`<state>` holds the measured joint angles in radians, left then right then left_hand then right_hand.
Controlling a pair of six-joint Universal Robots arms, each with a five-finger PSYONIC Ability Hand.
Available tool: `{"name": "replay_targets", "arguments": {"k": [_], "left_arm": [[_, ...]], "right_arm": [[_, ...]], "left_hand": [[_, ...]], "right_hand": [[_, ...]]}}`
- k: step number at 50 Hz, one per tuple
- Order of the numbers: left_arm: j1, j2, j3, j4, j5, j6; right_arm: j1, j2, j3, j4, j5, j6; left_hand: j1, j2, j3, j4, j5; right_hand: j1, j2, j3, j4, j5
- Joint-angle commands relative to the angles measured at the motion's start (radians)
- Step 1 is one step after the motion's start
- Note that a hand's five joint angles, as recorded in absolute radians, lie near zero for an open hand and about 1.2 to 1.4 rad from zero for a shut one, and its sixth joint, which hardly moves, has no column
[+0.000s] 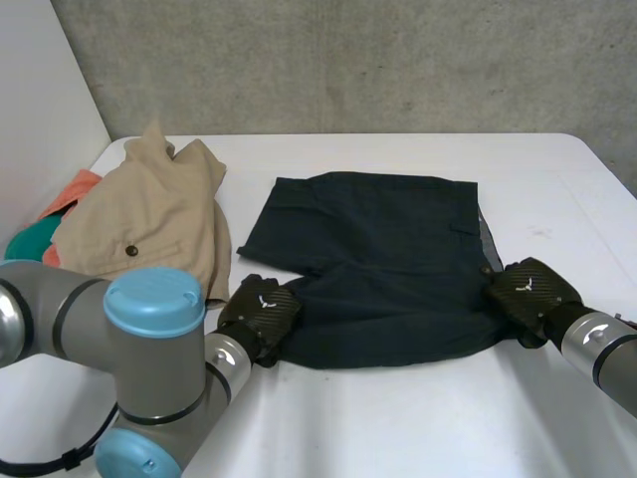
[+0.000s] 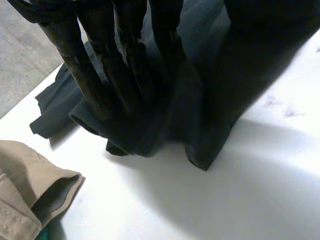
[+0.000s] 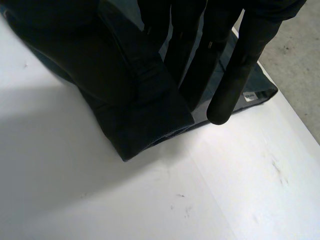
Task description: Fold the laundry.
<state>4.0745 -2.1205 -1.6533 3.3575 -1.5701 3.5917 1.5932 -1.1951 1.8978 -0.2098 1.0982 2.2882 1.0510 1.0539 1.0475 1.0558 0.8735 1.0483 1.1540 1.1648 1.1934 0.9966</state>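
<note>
Head view: dark shorts [image 1: 378, 249] lie spread in the middle of the white table [image 1: 398, 428], with the waist towards the right arm and the legs towards the left arm. The left hand [image 1: 261, 311] sits on the near corner of the leg end. The right hand [image 1: 528, 289] sits on the near corner of the waist end. A beige garment [image 1: 149, 209] lies crumpled just beside the leg end of the shorts, close to them but apart. Orange cloth [image 1: 75, 189] and teal cloth [image 1: 28, 241] stick out from under its far side.

Left wrist view: the fingers [image 2: 100, 75] reach down close together into the dark cloth, which is gathered in raised folds around their tips and pinched there. One loose corner of the shorts rests on the table beyond the fingertips. A cuff of the beige garment lies near that corner, with bare table between them.

Right wrist view: the fingers [image 3: 240, 65] run straight along the cloth. A thick fold of the shorts with a stitched hem rises beside them towards the palm and is nipped there. A small white label [image 3: 248, 95] shows on the cloth near the fingertips.
</note>
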Motion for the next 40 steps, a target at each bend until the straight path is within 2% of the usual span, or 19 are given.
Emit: {"name": "replay_targets", "arguments": {"k": [1,5,9,13,14,18,19,21,26,27,32,34,40], "left_arm": [[-0.002,-0.024,0.049,-0.013,-0.010,0.033],[-0.012,0.016,0.041,-0.035,-0.044,0.030],[-0.026,0.160,0.017,-0.165,-0.071,0.024],[-0.081,0.247,0.014,-0.439,-0.071,0.018],[-0.103,0.267,0.012,-0.552,-0.070,0.013],[-0.170,0.298,0.010,-0.781,-0.039,-0.007],[-0.180,0.297,0.012,-0.789,-0.030,-0.010],[-0.186,0.294,0.023,-0.761,-0.016,-0.013],[-0.152,0.238,0.092,-0.600,-0.033,-0.001],[-0.134,0.202,0.133,-0.533,-0.050,0.001],[-0.028,0.106,0.277,-0.391,-0.091,0.009],[-0.010,0.077,0.325,-0.354,-0.093,0.019],[0.043,-0.107,0.516,-0.104,-0.088,0.067]], "right_arm": [[0.007,-0.056,-0.008,0.012,0.023,0.077],[0.008,-0.129,-0.016,0.076,0.054,0.082],[0.008,-0.225,-0.058,0.251,0.104,0.056],[-0.001,-0.288,-0.092,0.476,0.129,-0.015],[-0.002,-0.302,-0.095,0.575,0.131,-0.068],[-0.002,-0.319,-0.082,0.791,0.132,-0.254],[-0.002,-0.322,-0.080,0.815,0.131,-0.291],[-0.002,-0.322,-0.086,0.811,0.134,-0.317],[0.010,-0.281,-0.112,0.676,0.134,-0.207],[0.011,-0.249,-0.132,0.621,0.134,-0.169],[0.039,-0.132,-0.224,0.471,0.158,-0.058],[0.062,-0.100,-0.270,0.417,0.179,0.000],[0.113,-0.008,-0.377,0.215,0.246,0.097]], "left_hand": [[0.345,0.342,0.349,0.341,0.348],[0.345,0.342,0.349,0.341,0.348],[0.345,0.342,0.349,0.341,0.348],[0.345,0.342,0.349,0.341,0.348],[0.345,0.342,0.349,0.341,0.348],[0.345,0.342,0.349,0.341,0.348],[0.345,0.342,0.349,0.341,0.348],[0.345,0.342,0.349,0.341,0.348],[0.345,0.342,0.349,0.341,0.348],[0.345,0.342,0.349,0.341,0.348],[0.345,0.342,0.349,0.341,0.348],[0.345,0.342,0.349,0.341,0.348],[0.345,0.342,0.349,0.341,0.348]], "right_hand": [[0.348,0.242,0.231,0.203,0.225],[0.348,0.242,0.231,0.203,0.225],[0.348,0.242,0.231,0.203,0.225],[0.348,0.242,0.231,0.203,0.225],[0.348,0.242,0.231,0.203,0.225],[0.348,0.242,0.231,0.203,0.225],[0.348,0.242,0.231,0.203,0.225],[0.348,0.242,0.231,0.203,0.225],[0.348,0.242,0.231,0.203,0.225],[0.348,0.242,0.231,0.203,0.225],[0.348,0.242,0.231,0.203,0.225],[0.348,0.242,0.231,0.203,0.225],[0.348,0.242,0.231,0.203,0.225]]}}
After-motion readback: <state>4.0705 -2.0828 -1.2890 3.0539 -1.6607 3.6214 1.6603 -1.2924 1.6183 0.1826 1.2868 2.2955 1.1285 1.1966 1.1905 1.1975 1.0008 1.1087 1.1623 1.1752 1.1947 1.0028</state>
